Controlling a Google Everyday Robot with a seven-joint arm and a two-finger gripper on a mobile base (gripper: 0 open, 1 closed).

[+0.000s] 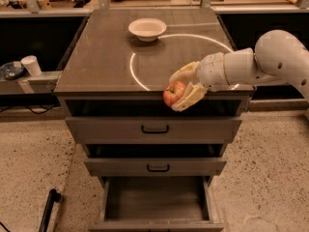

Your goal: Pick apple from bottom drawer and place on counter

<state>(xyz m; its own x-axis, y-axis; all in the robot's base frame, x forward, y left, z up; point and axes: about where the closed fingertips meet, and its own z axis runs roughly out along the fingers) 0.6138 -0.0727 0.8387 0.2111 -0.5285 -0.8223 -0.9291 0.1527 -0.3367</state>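
Observation:
The red apple (174,93) with yellowish patches is held between the cream fingers of my gripper (181,88), which is shut on it. The gripper reaches in from the right on a white arm and holds the apple at the front edge of the counter (104,64), just above the top drawer's level. The counter is dark grey-brown with a bright white ring of light. The bottom drawer (154,202) is pulled open below and its grey tray is empty.
A white bowl (147,29) sits at the back of the counter. Two closed drawers with black handles (155,129) are above the open one. A white cup (32,65) stands on a low shelf at left. A black rod (48,209) lies on the floor.

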